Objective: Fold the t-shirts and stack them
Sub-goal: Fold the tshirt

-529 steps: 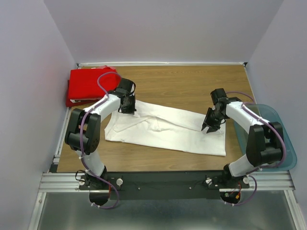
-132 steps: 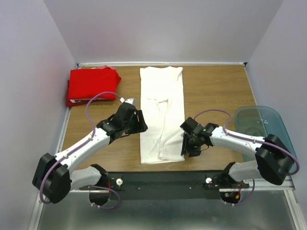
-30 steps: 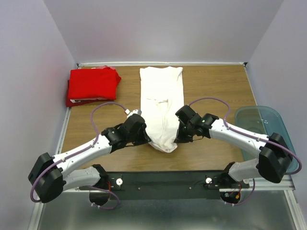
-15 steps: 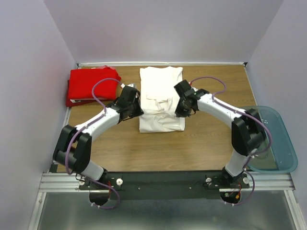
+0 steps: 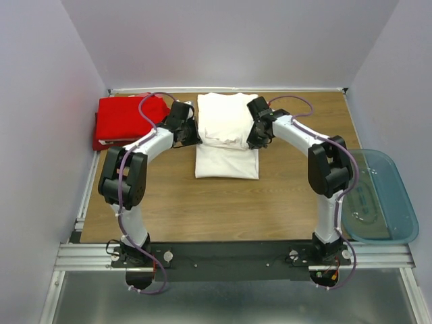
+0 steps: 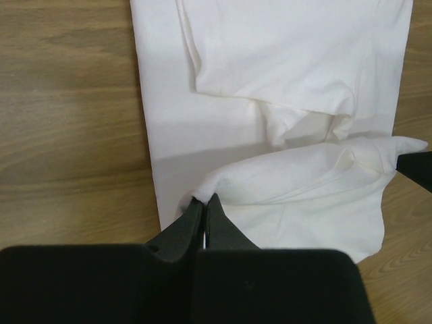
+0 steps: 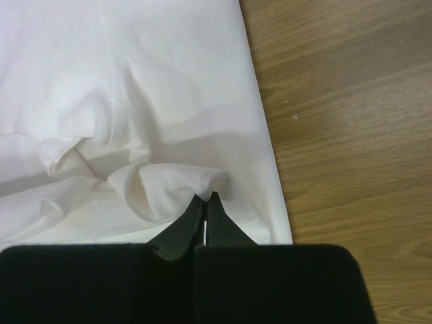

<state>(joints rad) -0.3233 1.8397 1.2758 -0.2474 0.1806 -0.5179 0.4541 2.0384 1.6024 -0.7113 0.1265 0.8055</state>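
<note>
The white t-shirt (image 5: 227, 135) lies folded at the table's far middle, plain side up, its near part doubled back over the far part. My left gripper (image 5: 191, 132) is shut on the shirt's left corner, seen pinched in the left wrist view (image 6: 203, 200). My right gripper (image 5: 255, 137) is shut on the right corner, a bunched fold at its tips in the right wrist view (image 7: 204, 197). The red t-shirt (image 5: 128, 119) lies folded at the far left, beside the left arm.
A translucent blue-tinted plastic tub (image 5: 378, 197) sits at the right edge of the table. Grey walls close the table on three sides. Bare wood (image 5: 223, 209) lies between the shirt and the arm bases.
Both grippers have carried the shirt's near edge toward the far wall, folding it over itself. The shirt's footprint has become shorter.
</note>
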